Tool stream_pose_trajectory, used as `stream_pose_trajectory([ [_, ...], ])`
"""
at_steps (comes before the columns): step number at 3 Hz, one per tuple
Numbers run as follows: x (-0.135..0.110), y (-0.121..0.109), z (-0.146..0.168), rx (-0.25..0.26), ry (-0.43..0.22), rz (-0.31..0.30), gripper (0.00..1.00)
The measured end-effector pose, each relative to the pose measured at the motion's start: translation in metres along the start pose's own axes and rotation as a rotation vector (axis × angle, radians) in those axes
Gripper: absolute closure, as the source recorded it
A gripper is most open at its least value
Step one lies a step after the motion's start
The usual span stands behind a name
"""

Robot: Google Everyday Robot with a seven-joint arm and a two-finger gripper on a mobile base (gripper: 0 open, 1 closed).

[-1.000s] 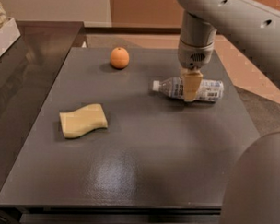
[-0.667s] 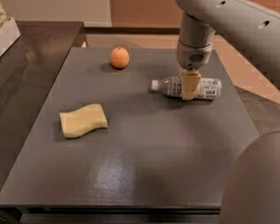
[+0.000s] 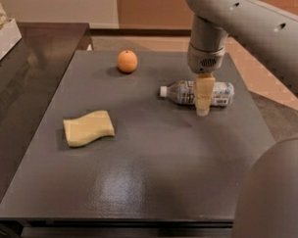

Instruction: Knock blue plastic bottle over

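Observation:
The blue plastic bottle (image 3: 184, 92) lies on its side on the grey table (image 3: 152, 160), white cap pointing left, pale blue-and-white label toward the right. My gripper (image 3: 203, 105) hangs down from the arm directly in front of the bottle's middle, its cream fingers (image 3: 204, 93) covering part of the bottle. The fingertips sit just above the table surface at the bottle's near side.
An orange (image 3: 127, 61) sits at the back left of the table. A yellow sponge (image 3: 88, 128) lies at the left middle. My arm's large white body (image 3: 276, 194) fills the right foreground. A darker counter (image 3: 23, 72) adjoins the table's left side.
The bottle lay on its side throughout. The gripper and bottle have barely moved.

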State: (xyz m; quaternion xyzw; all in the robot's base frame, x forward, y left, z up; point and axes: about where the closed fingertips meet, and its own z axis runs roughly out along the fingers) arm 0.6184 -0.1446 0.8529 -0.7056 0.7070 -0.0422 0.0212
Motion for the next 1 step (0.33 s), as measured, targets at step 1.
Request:
stream_pose_trajectory([
  [1, 0.0000, 0.0000, 0.0000, 0.000, 0.000, 0.000, 0.00],
])
